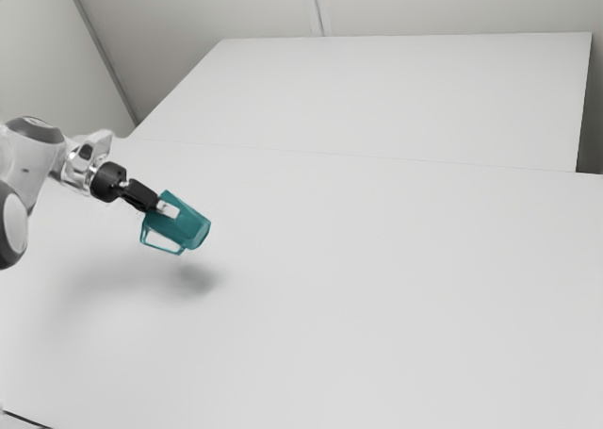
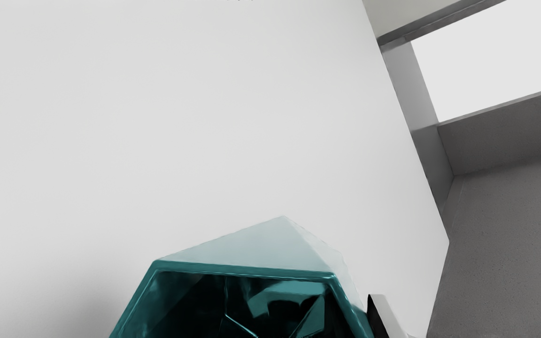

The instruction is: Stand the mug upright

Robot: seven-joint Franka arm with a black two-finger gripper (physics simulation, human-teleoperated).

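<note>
Fingers [image 1: 169, 209] clamped on mug's wall, one inside, one outside. Mug [image 1: 191, 227] held tilted above surface [image 1: 377, 288], mouth toward my arm [image 1: 36, 151], base angled down toward exterior view's right. Handle [image 1: 162, 250] on underside. Shadow [image 1: 195, 279] on surface below.

At the exterior view's left, my gripper [image 1: 168, 208] is black with a whitish fingertip, and the mug [image 1: 192, 231] is teal. Its inside darkens to near-black in my wrist view. The table [image 1: 377, 278] is plain white, the floor [image 2: 510, 253] speckled dark grey.
</note>
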